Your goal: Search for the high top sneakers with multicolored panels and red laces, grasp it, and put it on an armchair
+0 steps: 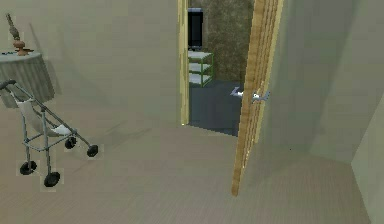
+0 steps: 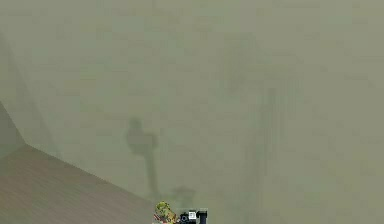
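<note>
Doorway (image 1: pixel 212 90), wooden door (image 1: pixel 258 90) ajar, shelf unit (image 1: pixel 201 68) beyond. Stroller (image 1: pixel 45 130) beside draped table (image 1: pixel 30 75). Gripper (image 2: pixel 180 215) low, mottled blob (image 2: pixel 165 212) adjoining; finger state and any hold: cannot tell.

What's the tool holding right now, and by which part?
Cannot tell: a small yellowish blob shows at the tool, low in the arm side view.

Doorway (image 1: pixel 215 70) at frame centre, stroller (image 1: pixel 45 135) at lower left.
The stroller stands in front of a table (image 1: pixel 35 72) at upper left, with a figurine (image 1: pixel 17 38) on it. An open door (image 1: pixel 258 95) stands right of the doorway, and a shelf unit (image 1: pixel 200 68) sits behind it in the far room.
</note>
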